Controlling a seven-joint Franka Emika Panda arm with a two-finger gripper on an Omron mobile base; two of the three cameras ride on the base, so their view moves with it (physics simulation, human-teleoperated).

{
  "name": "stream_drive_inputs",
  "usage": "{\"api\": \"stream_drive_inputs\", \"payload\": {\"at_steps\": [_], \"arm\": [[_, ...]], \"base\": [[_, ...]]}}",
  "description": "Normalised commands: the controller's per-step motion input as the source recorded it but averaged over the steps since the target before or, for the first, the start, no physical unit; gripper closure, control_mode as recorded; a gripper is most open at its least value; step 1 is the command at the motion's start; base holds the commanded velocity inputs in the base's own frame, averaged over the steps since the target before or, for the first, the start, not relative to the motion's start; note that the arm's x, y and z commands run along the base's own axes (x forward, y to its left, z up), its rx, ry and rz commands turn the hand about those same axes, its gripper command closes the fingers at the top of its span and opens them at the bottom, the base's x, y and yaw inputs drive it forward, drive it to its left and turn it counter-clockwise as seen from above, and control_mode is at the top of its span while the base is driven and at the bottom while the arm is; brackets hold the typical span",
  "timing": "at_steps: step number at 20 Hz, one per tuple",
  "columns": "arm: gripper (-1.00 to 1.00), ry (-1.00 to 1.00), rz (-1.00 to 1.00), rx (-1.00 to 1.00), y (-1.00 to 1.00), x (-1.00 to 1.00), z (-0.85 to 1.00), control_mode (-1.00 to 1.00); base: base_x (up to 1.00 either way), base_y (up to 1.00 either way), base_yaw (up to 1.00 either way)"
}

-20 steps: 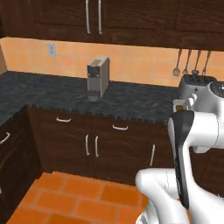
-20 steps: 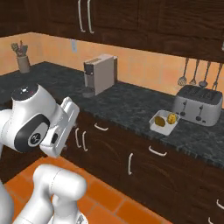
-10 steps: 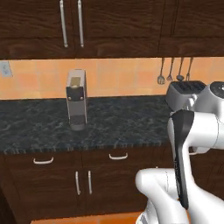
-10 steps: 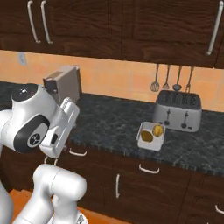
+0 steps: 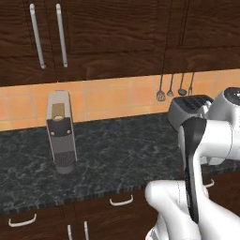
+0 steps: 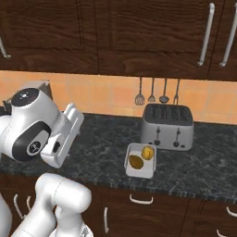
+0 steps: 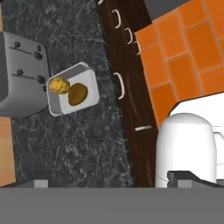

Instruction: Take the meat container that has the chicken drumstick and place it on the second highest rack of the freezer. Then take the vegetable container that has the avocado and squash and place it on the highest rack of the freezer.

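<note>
The vegetable container (image 6: 140, 159) is a white tray on the dark counter, just in front of the toaster. In it lie the brown avocado (image 6: 135, 161) and the yellow squash (image 6: 147, 152). The hand view looks down on the same container (image 7: 72, 89), with the squash (image 7: 59, 85) nearer the toaster and the avocado (image 7: 78, 94) beside it. My gripper (image 7: 113, 179) is open and empty, well above the counter and away from the tray. The meat container with the chicken drumstick is out of view, and so is the freezer with its racks.
A silver toaster (image 6: 166, 126) stands at the back of the counter under several hanging utensils (image 6: 157, 95). A grey coffee machine (image 5: 61, 136) stands further left. Dark wall cabinets (image 5: 93, 33) hang above; drawer fronts (image 6: 141, 208) run below. Orange floor tiles (image 7: 183, 48) lie before the cabinets.
The base has driven along the counter, so the whole scene has shifted: the coffee machine has slid left and the toaster and tray have come to mid-view. My gripper stays open.
</note>
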Motion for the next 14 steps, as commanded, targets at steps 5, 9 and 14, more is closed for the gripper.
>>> {"api": "stream_drive_inputs", "payload": {"at_steps": [5, 9, 14], "arm": [[-1.0, 0.0, 0.0, 0.0, 0.0, 0.0, 0.0, 1.0], [-1.0, 0.0, 0.0, 0.0, 0.0, 0.0, 0.0, 1.0], [-1.0, 0.1, 0.0, 0.13, -0.84, 0.52, -0.13, -1.0]], "base": [[0.42, -0.18, -0.01], [0.01, -0.01, 0.0], [0.0, 0.0, 0.0]]}}
